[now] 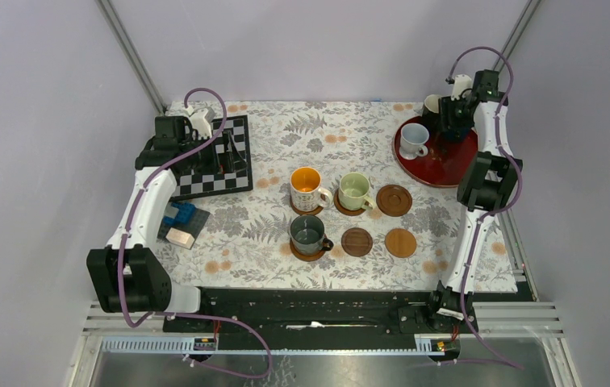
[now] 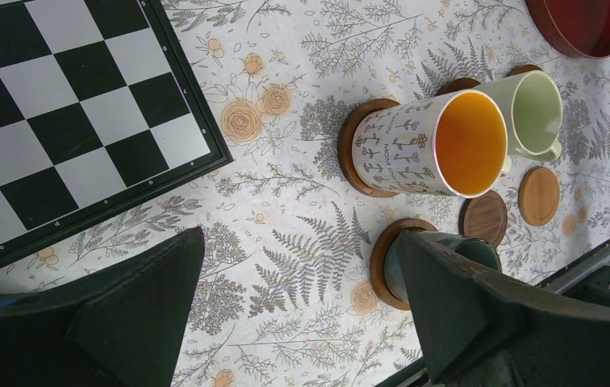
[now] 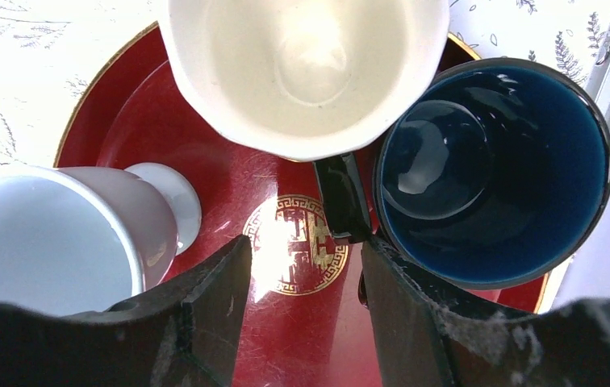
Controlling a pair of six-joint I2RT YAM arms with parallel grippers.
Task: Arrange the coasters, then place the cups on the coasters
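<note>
Right hand (image 3: 306, 250) hovers over the red tray (image 3: 124, 121), fingers apart, by the black handle (image 3: 340, 197); the top view shows only part of the navy cup (image 3: 495, 169). Left hand (image 2: 298, 242) gapes wide.

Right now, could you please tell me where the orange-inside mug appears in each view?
Top view: orange-inside mug mid-picture, left of the green mug.
Left wrist: the mug right of centre, green mug beyond it.
Right wrist: not in it.
Shared landmark: the red tray, in all three.

Tray (image 3: 132, 129) glossy red lacquer; navy cup (image 3: 495, 169) glazed, shiny; coasters (image 1: 401, 243) matt wood.
</note>
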